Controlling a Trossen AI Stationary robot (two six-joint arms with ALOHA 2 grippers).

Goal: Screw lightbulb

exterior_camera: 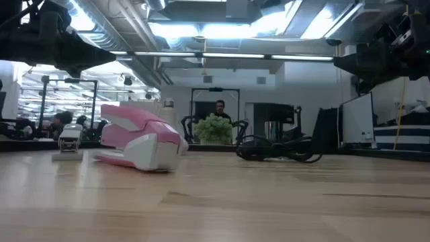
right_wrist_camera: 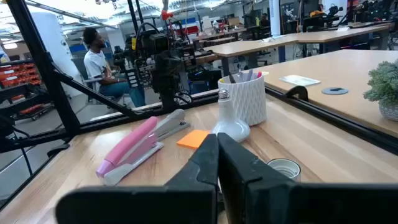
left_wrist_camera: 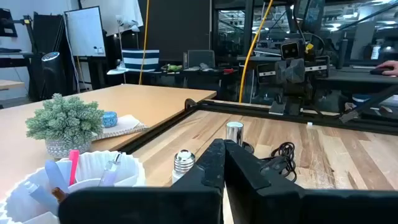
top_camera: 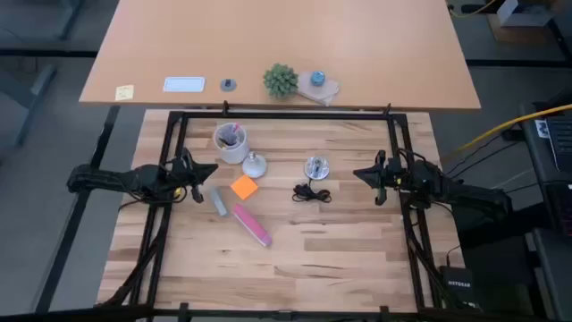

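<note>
My left jaws (top_camera: 212,170) and right jaws (top_camera: 357,173) are pressed shut, holding nothing. The lightbulb (top_camera: 254,165) stands on the surface between them, nearer my left jaws, beside the white cup (top_camera: 231,142).

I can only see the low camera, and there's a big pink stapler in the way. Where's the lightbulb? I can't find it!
Observer: The lightbulb stands right beside the white cup, screw end pointing up.
Operator: Where would it screw in?
Observer: Probably the shiny socket. It sits apart from the lightbulb, with its black cord coiled next to it.
Operator: Is a pincer holding anything?
Observer: No. The left pincer and right pincer are both shut and empty, one on each side of those things.
</note>
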